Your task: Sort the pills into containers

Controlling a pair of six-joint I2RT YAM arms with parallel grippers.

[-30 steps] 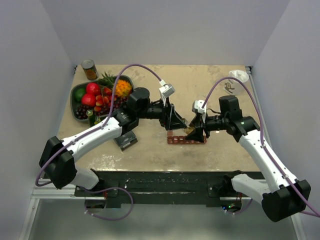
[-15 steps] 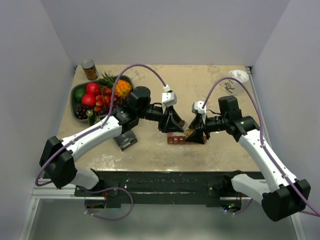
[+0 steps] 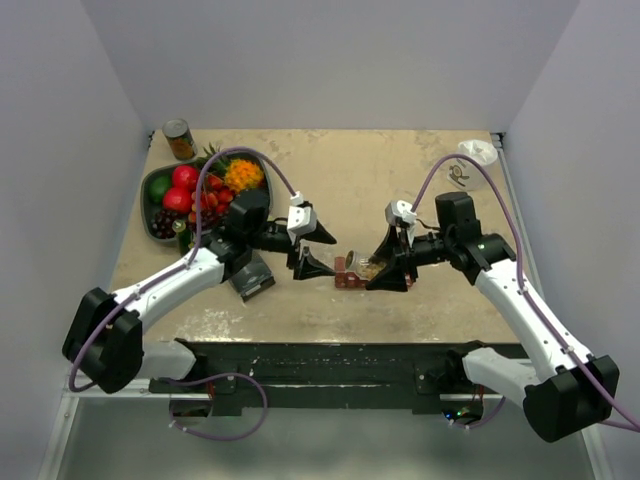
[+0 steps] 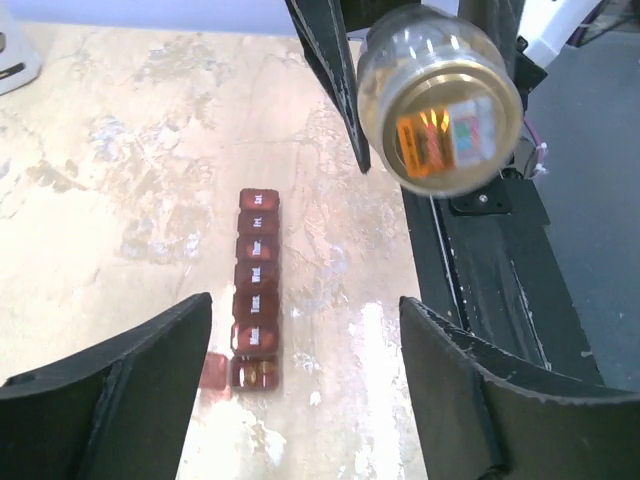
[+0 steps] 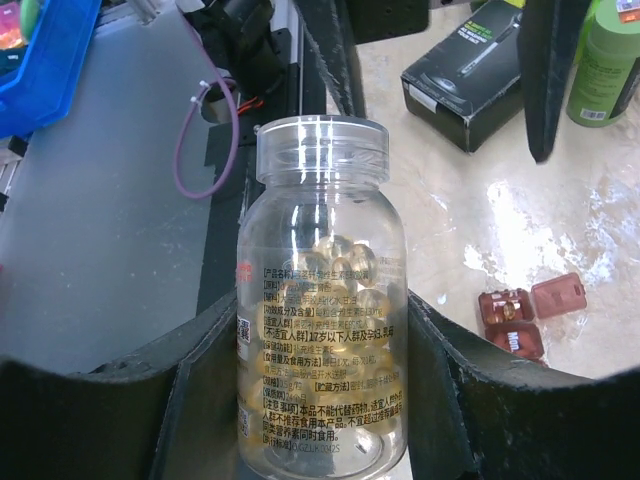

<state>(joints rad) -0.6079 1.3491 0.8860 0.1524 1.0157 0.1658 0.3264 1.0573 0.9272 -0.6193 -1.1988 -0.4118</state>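
A few tiny rounded golden-amber pills [image 4: 255, 373] lie in the end compartment of the narrow dark red translucent plastic organizer strip [image 4: 256, 270], where the lid is flipped open. The other six lids look shut, and I cannot tell whether anything lies under them. The strip rests flat on the mottled beige table [image 3: 400, 170], between the two grippers. The bulk of the pills sits in a clear plastic bottle [image 5: 322, 250] — so by my reading the sorting has barely begun, with one compartment served and six to go. The right gripper [image 5: 320, 340] is clamped on that bottle around its middle and holds it tilted over the strip's middle in the overhead view; its mouth looks uncapped. The left gripper [image 4: 305, 320] is spread wide and carries nothing, hovering just left of the strip with its fingers pointed toward it. Both arms reach inward from the near edge — elbows out, wrists facing each other across the strip.
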